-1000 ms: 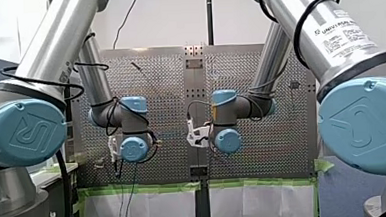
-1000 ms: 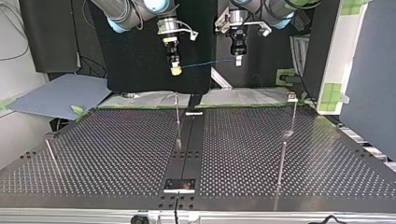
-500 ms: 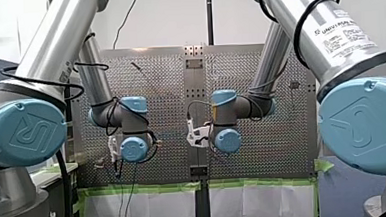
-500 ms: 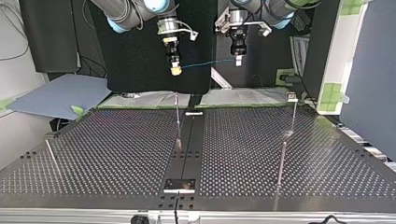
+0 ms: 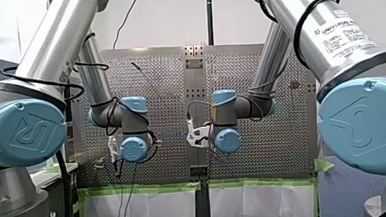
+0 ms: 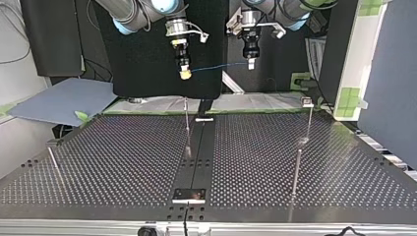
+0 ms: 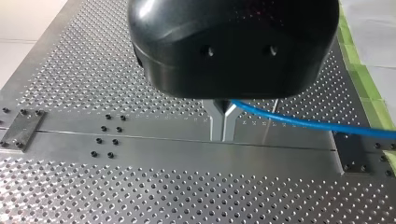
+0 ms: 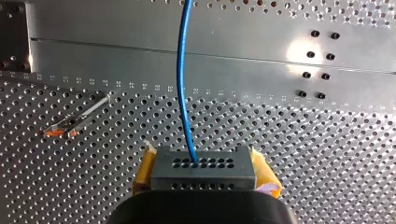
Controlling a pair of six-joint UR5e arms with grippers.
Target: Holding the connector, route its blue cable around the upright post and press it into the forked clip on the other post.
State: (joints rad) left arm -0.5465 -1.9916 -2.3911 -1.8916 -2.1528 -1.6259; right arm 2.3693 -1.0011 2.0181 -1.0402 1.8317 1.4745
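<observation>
With routing and clipping both undone, my right pincer is clamping the connector and my left pincer is pinching the blue cable in midair.

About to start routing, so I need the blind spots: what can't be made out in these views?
forked clip: top view, too small to show its slot.
my left gripper: left wrist view, its black housing hides where it pinches the blue cable.
connector: right wrist view, lower part hidden by my right gripper, by its body.
</observation>
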